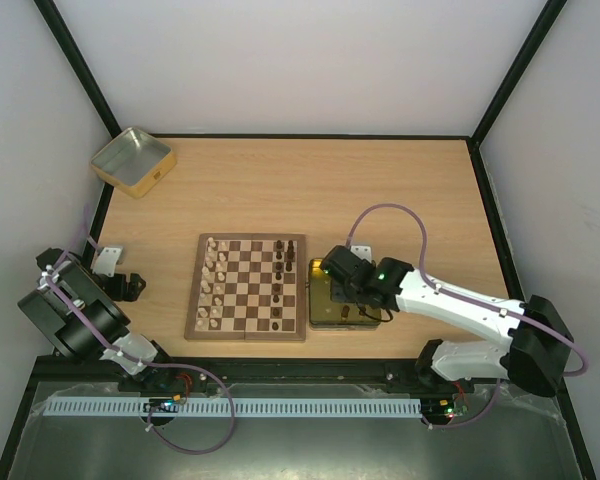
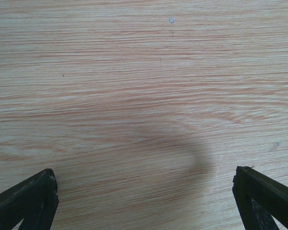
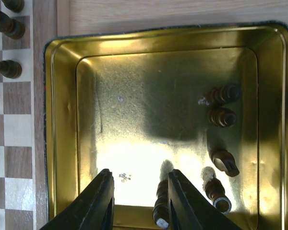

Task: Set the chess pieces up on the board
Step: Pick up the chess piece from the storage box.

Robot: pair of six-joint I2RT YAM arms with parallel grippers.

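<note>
Right hand (image 3: pixel 140 177) partly open; dark chess piece (image 3: pixel 160 206) lying below fingers (image 3: pixel 97 206)

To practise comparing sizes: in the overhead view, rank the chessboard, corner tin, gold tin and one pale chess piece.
1. chessboard
2. corner tin and gold tin: alike, gold one partly hidden by the right arm, so unranked
3. pale chess piece

Robot lab test cell
White panels (image 1: pixel 280 60) and black frame posts (image 1: pixel 80 68) enclose a wooden table (image 1: pixel 380 180) carrying two bolted arms (image 1: pixel 460 305).
</note>
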